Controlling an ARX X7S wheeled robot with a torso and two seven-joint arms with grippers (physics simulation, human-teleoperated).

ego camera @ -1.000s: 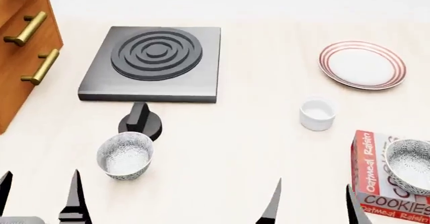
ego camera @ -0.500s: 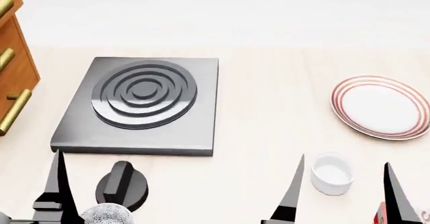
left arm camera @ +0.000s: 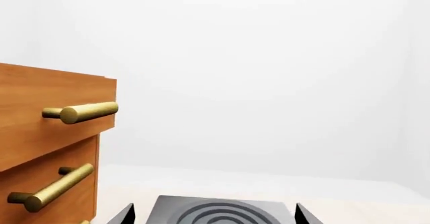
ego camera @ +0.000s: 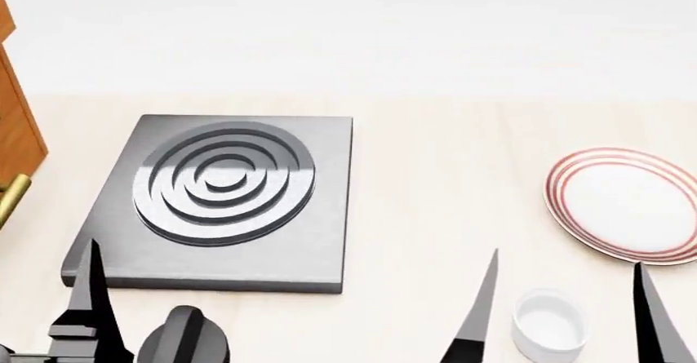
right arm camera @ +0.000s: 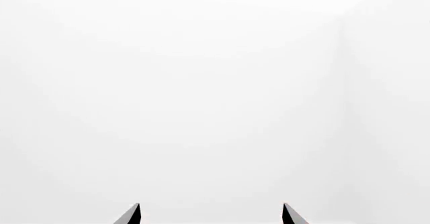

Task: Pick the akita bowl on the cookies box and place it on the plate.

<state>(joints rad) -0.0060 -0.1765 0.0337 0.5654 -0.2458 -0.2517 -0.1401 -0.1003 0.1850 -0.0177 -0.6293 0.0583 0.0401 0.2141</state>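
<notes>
The plate (ego camera: 629,205) lies right of the stove block (ego camera: 220,201), a white cup (ego camera: 548,325) near it. Both the right gripper (ego camera: 564,314) and the left gripper (left arm camera: 211,215) have their fingers spread, holding nothing.

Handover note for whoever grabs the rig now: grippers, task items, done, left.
Left gripper: open, empty, facing the stove plate.
Right gripper: open, empty, fingertips facing the blank wall.
Plate: on the table at the far right, nothing on it.
Akita bowl and cookies box: out of every view.
Done: nothing placed.
Left: find the bowl on the box, grasp it, set it on the plate.
</notes>
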